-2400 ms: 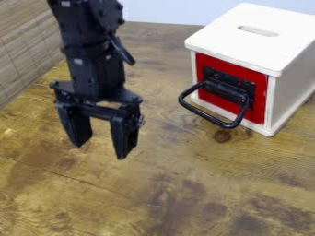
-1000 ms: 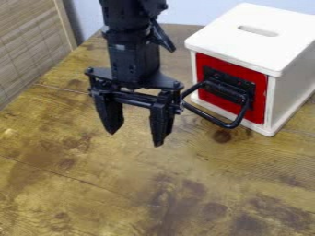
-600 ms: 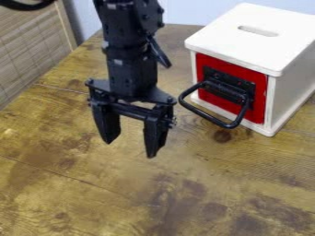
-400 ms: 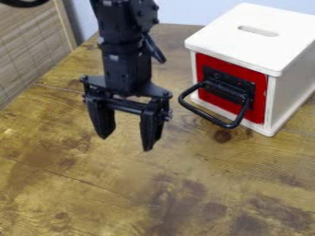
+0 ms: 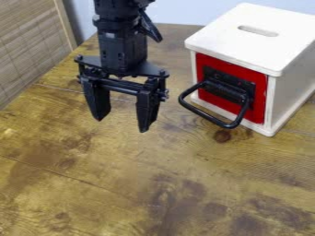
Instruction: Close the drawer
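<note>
The drawer (image 5: 230,88) has a red front with a black panel and sits in a white box-shaped cabinet (image 5: 256,41) at the right. Its large black loop handle (image 5: 205,108) juts out toward the left front. My black gripper (image 5: 120,122) hangs over the wooden table to the left of the handle, fingers pointing down. It is open, with nothing between the fingers. The right finger (image 5: 145,111) stands a short gap away from the handle, not touching it.
The wooden table (image 5: 147,184) stretches across the view, with dark stains toward the front. A slatted wooden wall (image 5: 25,46) runs along the left. The cabinet's white top has a slot (image 5: 259,31).
My gripper moved right toward the handle, then drew back left and slightly up, away from it. It has stayed open. The drawer looks unchanged.
</note>
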Robot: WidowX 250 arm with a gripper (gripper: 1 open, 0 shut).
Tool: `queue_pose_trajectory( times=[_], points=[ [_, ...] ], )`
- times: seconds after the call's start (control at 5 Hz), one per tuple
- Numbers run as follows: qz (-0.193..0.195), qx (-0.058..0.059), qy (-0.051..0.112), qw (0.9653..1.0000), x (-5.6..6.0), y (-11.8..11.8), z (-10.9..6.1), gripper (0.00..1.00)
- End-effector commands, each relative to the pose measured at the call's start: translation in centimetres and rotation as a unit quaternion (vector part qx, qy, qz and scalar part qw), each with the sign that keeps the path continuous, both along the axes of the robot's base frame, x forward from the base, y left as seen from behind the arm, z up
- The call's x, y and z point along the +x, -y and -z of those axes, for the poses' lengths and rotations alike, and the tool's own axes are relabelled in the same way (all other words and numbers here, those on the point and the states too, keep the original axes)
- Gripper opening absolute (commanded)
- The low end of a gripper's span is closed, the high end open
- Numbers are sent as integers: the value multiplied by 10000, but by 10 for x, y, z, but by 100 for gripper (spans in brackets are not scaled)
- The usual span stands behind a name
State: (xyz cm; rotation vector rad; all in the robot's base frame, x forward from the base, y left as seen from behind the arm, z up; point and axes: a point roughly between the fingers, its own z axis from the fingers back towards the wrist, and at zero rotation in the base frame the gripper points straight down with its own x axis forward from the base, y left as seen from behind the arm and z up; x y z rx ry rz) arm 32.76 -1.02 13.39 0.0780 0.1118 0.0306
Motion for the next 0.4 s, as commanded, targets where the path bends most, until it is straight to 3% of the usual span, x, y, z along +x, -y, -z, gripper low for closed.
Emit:
queue_pose_trajectory(
  times=[0.0, 0.2],
  points=[
    [332, 43, 231, 9992, 0, 13, -20, 100],
    [568, -22, 219, 9981, -9, 26, -22, 100]
  ],
)
